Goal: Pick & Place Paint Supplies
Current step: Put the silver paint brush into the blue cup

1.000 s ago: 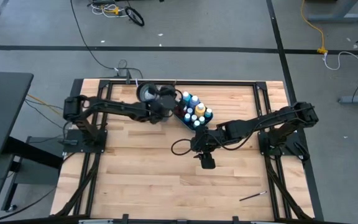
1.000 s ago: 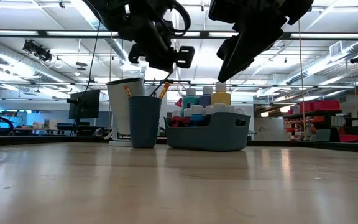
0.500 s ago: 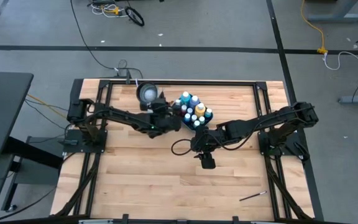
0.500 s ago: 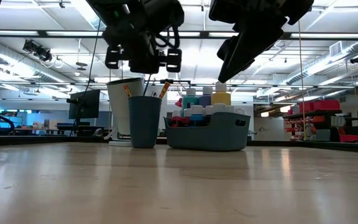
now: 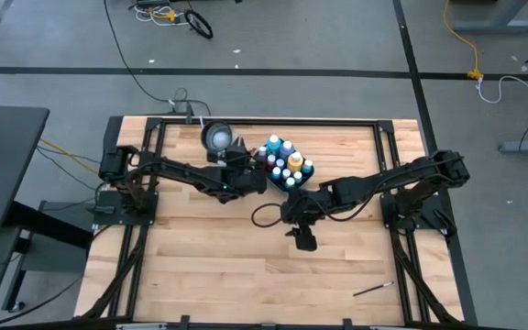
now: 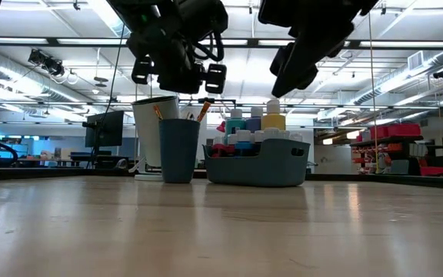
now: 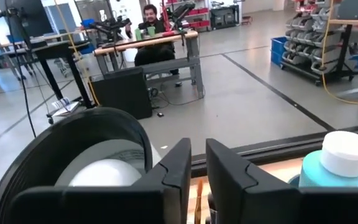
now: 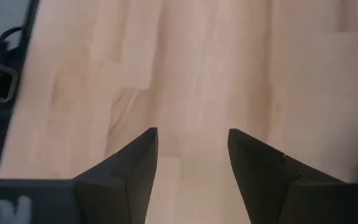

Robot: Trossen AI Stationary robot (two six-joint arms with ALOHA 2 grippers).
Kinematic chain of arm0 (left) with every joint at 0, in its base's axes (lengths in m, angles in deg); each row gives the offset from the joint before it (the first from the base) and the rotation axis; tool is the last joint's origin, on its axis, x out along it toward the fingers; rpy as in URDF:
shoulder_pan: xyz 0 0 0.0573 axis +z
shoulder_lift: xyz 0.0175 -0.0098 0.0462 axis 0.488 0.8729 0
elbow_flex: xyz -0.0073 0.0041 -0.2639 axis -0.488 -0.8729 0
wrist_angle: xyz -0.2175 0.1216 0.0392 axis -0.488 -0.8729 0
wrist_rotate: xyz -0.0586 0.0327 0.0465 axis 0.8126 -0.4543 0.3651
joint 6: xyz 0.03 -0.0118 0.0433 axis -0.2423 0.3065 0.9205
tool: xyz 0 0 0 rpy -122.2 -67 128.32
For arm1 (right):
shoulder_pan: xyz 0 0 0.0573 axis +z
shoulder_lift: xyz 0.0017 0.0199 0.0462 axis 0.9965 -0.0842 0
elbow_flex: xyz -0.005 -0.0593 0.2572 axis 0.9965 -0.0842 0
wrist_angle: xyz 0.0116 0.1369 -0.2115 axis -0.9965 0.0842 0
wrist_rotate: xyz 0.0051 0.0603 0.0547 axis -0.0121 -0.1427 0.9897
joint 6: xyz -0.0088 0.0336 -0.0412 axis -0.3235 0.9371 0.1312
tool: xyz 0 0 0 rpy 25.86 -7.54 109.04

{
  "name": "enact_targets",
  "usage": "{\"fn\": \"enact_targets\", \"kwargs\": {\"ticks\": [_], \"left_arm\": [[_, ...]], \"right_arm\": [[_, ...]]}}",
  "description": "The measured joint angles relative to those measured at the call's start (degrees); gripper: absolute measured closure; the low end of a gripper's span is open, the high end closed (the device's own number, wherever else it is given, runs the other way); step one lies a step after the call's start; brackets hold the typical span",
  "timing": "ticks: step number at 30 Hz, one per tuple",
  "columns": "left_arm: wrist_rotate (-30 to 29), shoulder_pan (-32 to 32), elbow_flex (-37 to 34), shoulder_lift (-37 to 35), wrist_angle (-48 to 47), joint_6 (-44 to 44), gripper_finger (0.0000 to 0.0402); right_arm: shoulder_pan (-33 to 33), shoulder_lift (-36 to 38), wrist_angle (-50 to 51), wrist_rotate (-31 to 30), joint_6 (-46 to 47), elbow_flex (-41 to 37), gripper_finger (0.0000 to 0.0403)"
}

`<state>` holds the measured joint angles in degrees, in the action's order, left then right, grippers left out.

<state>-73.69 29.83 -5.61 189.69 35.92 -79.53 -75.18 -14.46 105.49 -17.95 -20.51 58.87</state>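
Observation:
Small paint bottles (image 5: 287, 163) with pale caps stand in the teal tray (image 6: 258, 163) at the table's far middle. To its left stands the dark blue cup (image 6: 179, 150) with brush handles (image 6: 204, 109) sticking out of it. My left gripper (image 7: 197, 167) hangs level above and just in front of the cup (image 5: 216, 136), pointing toward the far edge. Its fingers are a narrow gap apart. A teal bottle (image 7: 344, 163) shows beside it. My right gripper (image 8: 191, 149) hangs open over bare wood (image 5: 302, 238), in front of the tray. My left gripper has a thin wood-coloured strip (image 7: 197, 198) showing low in the narrow gap between its fingers. I cannot tell whether the fingers touch it.
One loose brush (image 5: 374, 289) lies on the table near the front right corner. Black frame rails (image 5: 273, 120) run along the table's far edge. A person sits at a bench in the room beyond the table.
My left gripper has moved toward the table's near edge and a little down. It has rolled about its own axis, so that it now points level toward the far edge beside the cup. Over the last half second it has moved only slightly, and its fingers are opening.

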Motion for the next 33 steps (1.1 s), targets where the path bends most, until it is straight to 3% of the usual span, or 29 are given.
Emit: {"fn": "enact_targets", "kwargs": {"ticks": [4,8,16,20,23,27,33], "left_arm": [[1.4,-0.6,0.2,0.0,0.0,2.6,0.0332],[7.8,-2.4,2.2,-0.8,0.6,8.4,0.0327],[31.3,-5.4,5.7,-6.0,0.6,25.4,0.0340],[40.9,-7.4,5.8,-10.4,0.7,30.0,0.0352],[39.5,-9.8,5.7,-14.2,0.4,30.7,0.0360],[29.2,-13.7,5.8,-20.9,0.6,36.7,0.0369],[21.9,-18.4,3.1,-27.3,0.6,37.8,0.0372]], "right_arm": [[1.1,0.0,0.7,1.6,-0.1,0.0,0.0206],[2.3,0.0,0.6,1.7,0.0,0.0,0.0206],[2.1,0.0,-1.1,-3.6,-0.4,0.0,0.0206],[1.7,0.5,2.5,-1.2,2.1,0.0,0.0207],[2.2,3.3,9.8,2.5,4.6,0.1,0.0213],[5.3,6.4,23.8,3.7,7.6,0.0,0.0222],[15.3,7.2,35.4,4.0,17.0,-0.3,0.0223]]}}
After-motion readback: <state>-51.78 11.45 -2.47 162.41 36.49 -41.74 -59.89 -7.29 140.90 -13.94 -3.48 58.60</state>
